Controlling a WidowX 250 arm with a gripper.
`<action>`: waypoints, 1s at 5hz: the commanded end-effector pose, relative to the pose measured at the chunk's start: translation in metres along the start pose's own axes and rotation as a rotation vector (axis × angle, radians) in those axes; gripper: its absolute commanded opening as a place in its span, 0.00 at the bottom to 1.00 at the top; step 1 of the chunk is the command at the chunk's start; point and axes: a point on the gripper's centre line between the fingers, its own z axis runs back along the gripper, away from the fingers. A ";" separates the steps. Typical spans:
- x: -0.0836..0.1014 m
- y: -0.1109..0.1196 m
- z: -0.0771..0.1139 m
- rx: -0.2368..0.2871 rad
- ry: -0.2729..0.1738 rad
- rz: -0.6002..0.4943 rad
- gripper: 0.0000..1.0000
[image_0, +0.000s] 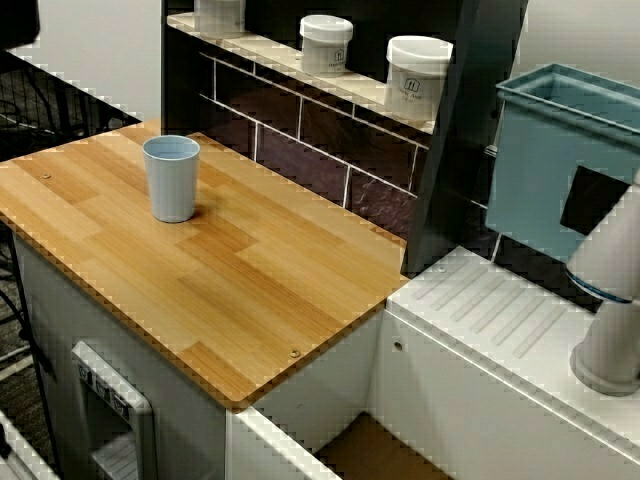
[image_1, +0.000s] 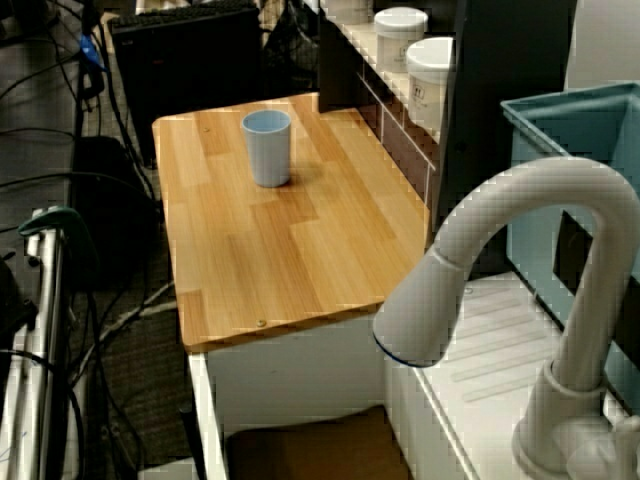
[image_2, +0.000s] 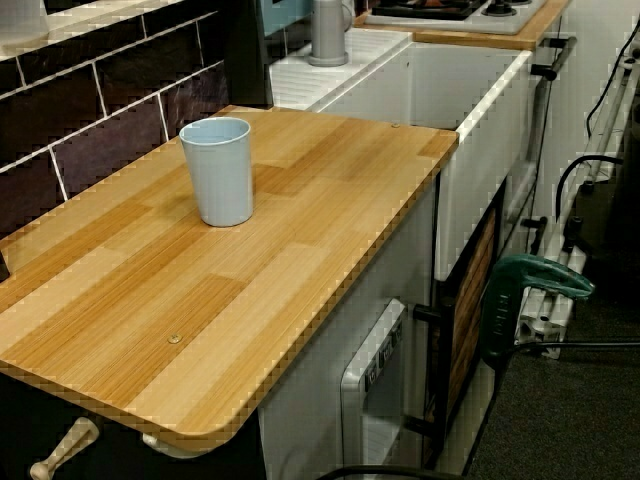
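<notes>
cup upright, open end up, on wooden counter, back-left part, near tiled wall, nothing touching it | gripper: only a dark edge of it in view, so I can't tell how open it is or what it holds | faucet by the sink, well apart from cup | jars on shelf above

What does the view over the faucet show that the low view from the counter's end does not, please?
Only the view over the faucet shows the faucet's curved spout, a black case behind the counter and loose cables on the floor. Only the low view shows a stove top at the far end and a white control panel under the counter. Both show the light blue cup standing upright on the wooden countertop, with no gripper in sight.
</notes>
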 end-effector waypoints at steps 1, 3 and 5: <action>0.000 0.000 0.000 0.000 0.000 0.000 1.00; 0.020 0.016 -0.034 0.011 -0.028 -0.037 1.00; 0.054 0.048 -0.057 0.054 -0.050 -0.012 1.00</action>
